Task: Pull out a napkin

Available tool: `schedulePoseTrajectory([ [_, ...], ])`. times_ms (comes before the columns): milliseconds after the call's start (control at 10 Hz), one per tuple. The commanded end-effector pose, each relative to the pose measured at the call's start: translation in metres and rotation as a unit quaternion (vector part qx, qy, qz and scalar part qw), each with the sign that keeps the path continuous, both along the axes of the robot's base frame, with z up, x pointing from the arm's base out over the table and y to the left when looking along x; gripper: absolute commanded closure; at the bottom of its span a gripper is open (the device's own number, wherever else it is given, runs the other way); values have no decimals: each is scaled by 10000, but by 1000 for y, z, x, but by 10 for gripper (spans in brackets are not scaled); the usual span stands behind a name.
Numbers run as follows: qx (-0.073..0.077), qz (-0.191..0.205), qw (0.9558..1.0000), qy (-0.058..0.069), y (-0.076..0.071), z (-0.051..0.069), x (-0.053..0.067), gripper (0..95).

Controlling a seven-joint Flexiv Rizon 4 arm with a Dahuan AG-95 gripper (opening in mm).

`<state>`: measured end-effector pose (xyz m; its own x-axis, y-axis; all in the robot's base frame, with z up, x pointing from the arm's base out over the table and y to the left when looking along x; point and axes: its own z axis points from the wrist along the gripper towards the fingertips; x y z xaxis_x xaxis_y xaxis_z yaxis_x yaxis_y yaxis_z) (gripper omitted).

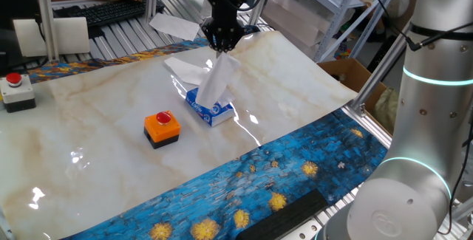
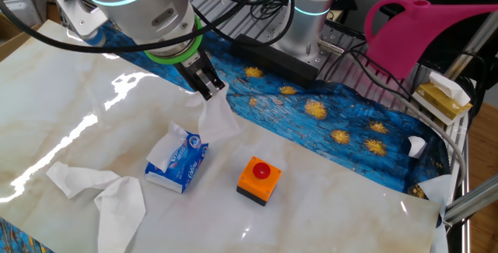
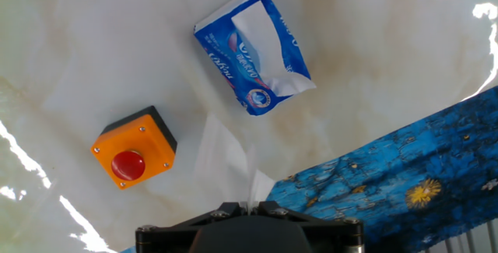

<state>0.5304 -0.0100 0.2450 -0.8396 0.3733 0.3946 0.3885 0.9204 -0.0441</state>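
My gripper [image 1: 222, 46] is shut on a white napkin [image 1: 216, 81] that hangs down from it toward the small blue carton [image 1: 211, 110]. In the other fixed view the gripper [image 2: 207, 89] holds the napkin [image 2: 217, 119] above and to the right of the carton [image 2: 177, 160], whose top slot shows more white tissue. In the hand view the napkin [image 3: 224, 153] trails from between the closed fingers at the bottom edge, clear of the carton [image 3: 254, 50].
An orange box with a red button [image 1: 161, 128] stands left of the carton. Crumpled white tissues [image 2: 101, 188] lie on the marble tabletop. A red button on a grey box [image 1: 16, 90] sits at the far left. A blue patterned cloth [image 1: 295, 173] covers the near edge.
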Motion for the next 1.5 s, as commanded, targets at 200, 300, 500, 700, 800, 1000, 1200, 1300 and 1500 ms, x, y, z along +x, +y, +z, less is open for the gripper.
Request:
schedulePoseTrajectory([
  [200,3,-58,10000,2,3,-1,-2,950],
  [300,13,-69,10000,3,4,-2,-3,950],
  [500,26,-49,10000,-6,4,-3,-2,950],
  [700,28,-54,10000,-9,3,-3,-1,950],
  [800,19,-93,10000,-2,3,-3,-1,950],
  [1000,-26,-162,9999,6,3,-3,-3,950],
  [1200,-32,-191,9998,9,8,-5,-7,950],
  [1300,-80,-310,9995,24,13,-8,-12,950],
  [1500,-145,-450,9989,27,23,-16,-24,950],
])
